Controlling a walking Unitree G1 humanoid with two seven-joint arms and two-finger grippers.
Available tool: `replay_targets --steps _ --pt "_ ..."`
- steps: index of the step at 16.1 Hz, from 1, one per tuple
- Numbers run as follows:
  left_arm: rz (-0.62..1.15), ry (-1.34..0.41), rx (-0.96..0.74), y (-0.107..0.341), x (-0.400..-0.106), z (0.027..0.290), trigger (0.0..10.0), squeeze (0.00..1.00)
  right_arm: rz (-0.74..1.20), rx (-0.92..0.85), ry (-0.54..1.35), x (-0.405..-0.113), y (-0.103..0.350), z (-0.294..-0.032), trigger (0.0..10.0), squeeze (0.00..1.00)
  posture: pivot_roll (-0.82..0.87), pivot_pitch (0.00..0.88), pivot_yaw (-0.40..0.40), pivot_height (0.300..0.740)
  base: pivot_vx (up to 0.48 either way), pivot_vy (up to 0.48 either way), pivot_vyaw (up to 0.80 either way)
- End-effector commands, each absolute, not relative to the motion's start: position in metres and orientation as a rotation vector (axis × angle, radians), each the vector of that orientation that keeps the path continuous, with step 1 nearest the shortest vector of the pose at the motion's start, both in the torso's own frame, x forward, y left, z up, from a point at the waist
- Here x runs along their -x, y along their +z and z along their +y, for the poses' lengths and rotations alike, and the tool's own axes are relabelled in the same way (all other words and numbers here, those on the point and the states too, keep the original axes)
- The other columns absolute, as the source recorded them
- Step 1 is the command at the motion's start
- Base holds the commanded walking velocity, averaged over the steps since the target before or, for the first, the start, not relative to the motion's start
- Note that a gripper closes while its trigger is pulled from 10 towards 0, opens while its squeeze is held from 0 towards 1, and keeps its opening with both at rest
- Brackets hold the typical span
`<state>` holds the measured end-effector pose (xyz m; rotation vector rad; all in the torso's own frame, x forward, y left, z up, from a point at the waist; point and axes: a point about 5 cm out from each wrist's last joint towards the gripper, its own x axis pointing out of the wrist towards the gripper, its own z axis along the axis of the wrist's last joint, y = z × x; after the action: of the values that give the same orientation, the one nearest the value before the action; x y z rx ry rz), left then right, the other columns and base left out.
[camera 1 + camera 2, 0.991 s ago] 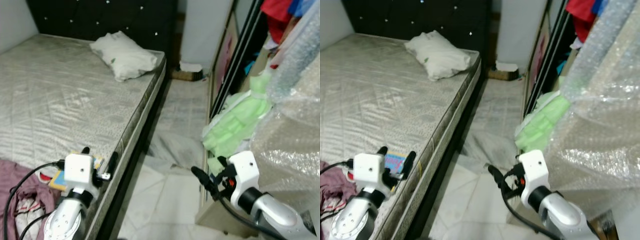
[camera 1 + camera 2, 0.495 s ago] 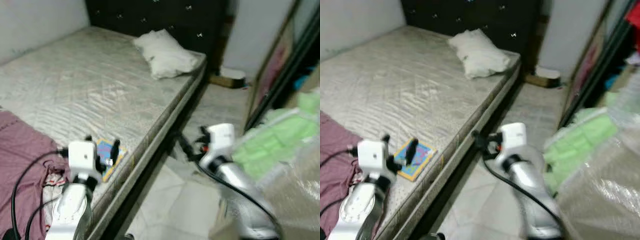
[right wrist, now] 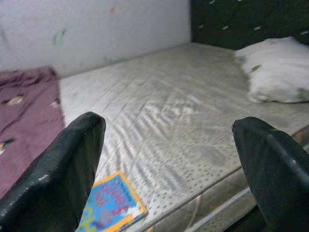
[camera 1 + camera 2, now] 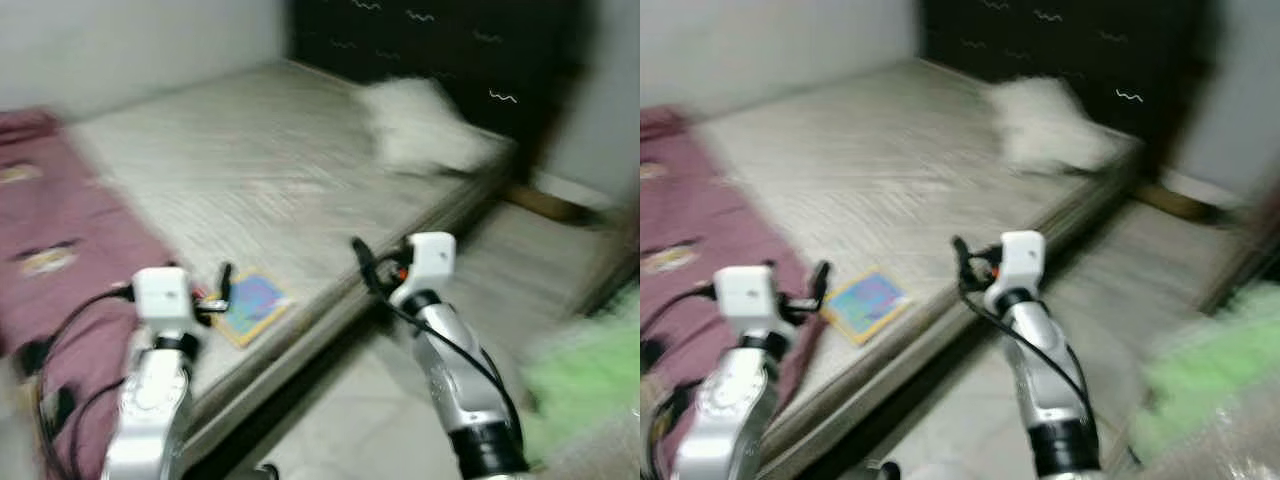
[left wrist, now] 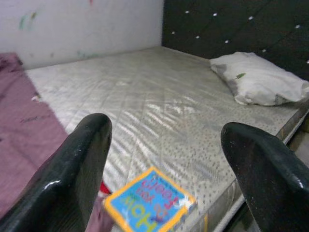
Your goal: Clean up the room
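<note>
A colourful book [image 5: 149,200] lies flat on the bed [image 5: 159,111] near its edge, just beside a maroon blanket [image 4: 60,250]. The left gripper [image 5: 166,169] is held up well short of the book with fingers spread wide and empty. The right gripper [image 3: 169,174], equally wide open, hangs off the bed's edge, with a white pillow [image 5: 256,84] lying well apart at the dark headboard [image 5: 231,29].

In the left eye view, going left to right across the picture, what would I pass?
Maroon blanket → left gripper → colourful book → right gripper → white pillow → green bundle.
</note>
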<state>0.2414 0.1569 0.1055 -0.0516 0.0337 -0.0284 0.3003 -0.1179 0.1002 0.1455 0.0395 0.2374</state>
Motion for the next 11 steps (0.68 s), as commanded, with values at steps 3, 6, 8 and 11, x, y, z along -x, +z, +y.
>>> replay_targets --steps 3,6,8,11 --pt "0.005 -0.045 0.038 0.112 -0.252 0.155 10.0 0.0 -0.006 -0.146 0.222 -0.305 0.105 -0.113 10.0 0.0 0.04 0.0 -0.011 0.74 0.0 0.0 0.8" --pt "-0.002 -0.057 0.089 0.117 -0.256 0.153 10.0 0.0 -0.032 -0.133 0.215 -0.302 0.107 -0.116 10.0 0.0 0.04 0.0 -0.006 0.74 0.0 0.0 0.8" --pt "-0.018 -0.066 0.102 0.124 -0.255 0.15 10.0 0.0 -0.033 -0.131 0.217 -0.299 0.107 -0.116 10.0 0.0 0.04 0.0 -0.014 0.74 0.0 0.0 0.8" --pt "-0.046 -0.061 0.082 0.127 -0.254 0.15 10.0 0.0 -0.031 -0.131 0.247 -0.295 0.111 -0.111 10.0 0.0 0.03 0.0 -0.027 0.74 0.0 0.0 0.8"
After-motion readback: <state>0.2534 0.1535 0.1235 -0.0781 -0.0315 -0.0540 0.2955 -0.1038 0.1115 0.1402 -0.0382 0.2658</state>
